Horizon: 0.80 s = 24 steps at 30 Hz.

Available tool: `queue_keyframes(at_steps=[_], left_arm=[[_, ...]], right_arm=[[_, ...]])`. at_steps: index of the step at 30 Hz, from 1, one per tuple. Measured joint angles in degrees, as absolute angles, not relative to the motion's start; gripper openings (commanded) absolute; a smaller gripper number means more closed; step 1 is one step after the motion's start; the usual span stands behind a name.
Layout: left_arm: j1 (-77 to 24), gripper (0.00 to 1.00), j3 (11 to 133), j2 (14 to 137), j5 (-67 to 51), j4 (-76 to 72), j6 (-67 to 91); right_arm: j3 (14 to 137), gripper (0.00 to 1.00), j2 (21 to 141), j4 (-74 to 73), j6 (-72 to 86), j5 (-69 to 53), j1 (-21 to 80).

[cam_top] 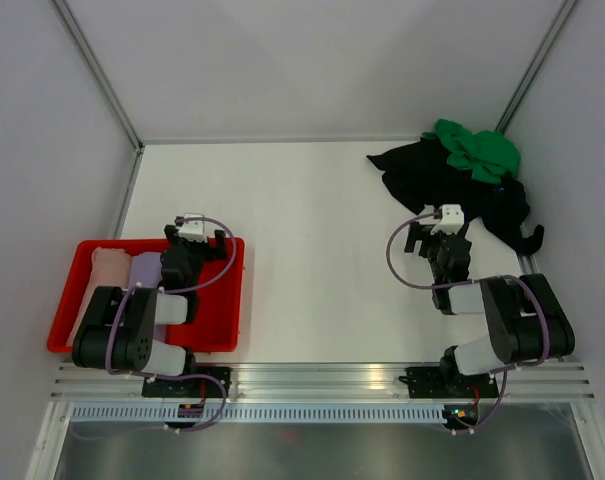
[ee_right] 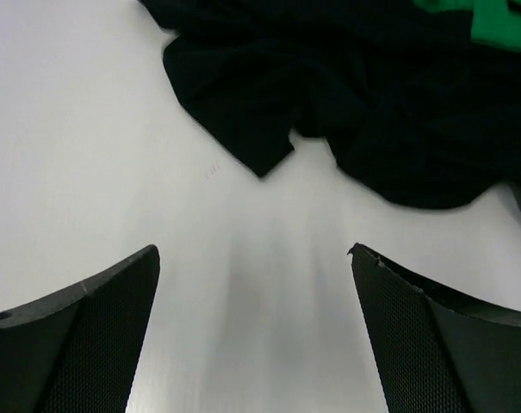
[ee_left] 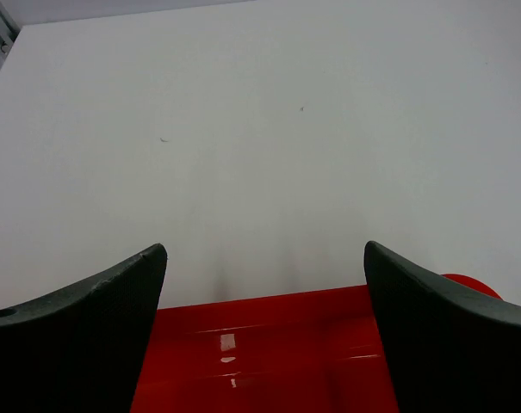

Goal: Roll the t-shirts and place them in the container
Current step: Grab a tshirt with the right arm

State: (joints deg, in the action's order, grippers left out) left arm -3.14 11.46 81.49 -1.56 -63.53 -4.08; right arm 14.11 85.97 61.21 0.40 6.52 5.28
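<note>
A crumpled black t-shirt [cam_top: 422,172] lies at the table's far right, with a bright green t-shirt [cam_top: 478,148] bunched on top of it. Both show in the right wrist view, the black one [ee_right: 329,95] and a green edge [ee_right: 493,21]. Rolled pale pink [cam_top: 104,268] and lilac [cam_top: 144,270] t-shirts lie in the red tray [cam_top: 234,300] at the left. My right gripper [cam_top: 438,240] is open and empty over bare table, just short of the black cloth. My left gripper [cam_top: 194,240] is open and empty above the tray's far rim [ee_left: 269,310].
The white table is walled at the back and both sides. More black cloth [cam_top: 510,215] trails down along the right wall beside my right arm. An aluminium rail [cam_top: 322,378] runs along the near edge.
</note>
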Motion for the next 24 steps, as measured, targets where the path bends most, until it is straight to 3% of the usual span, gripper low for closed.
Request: queue_keyframes(at_steps=[5,12,14,18,24], left_arm=[[-3.14,1.0,11.46,81.49,-1.63,-63.53,-4.08],[-3.14,1.0,11.86,81.36,-1.98,-62.63,-4.1],[-3.14,1.0,15.11,79.75,-2.66,-55.33,-3.9],[-3.14,1.0,33.08,76.75,-4.71,-31.42,-3.95],[-3.09,1.0,50.33,71.42,-9.87,-6.66,-5.8]], right_arm=[[29.69,0.98,75.88,34.41,2.9,2.2,4.64],[47.9,0.98,67.44,12.82,9.54,1.3,4.64],[51.13,0.98,66.83,7.81,11.18,2.79,4.64],[58.11,0.98,67.81,-3.9,12.56,6.55,4.64],[71.55,0.98,79.09,-17.19,13.58,12.8,4.56]])
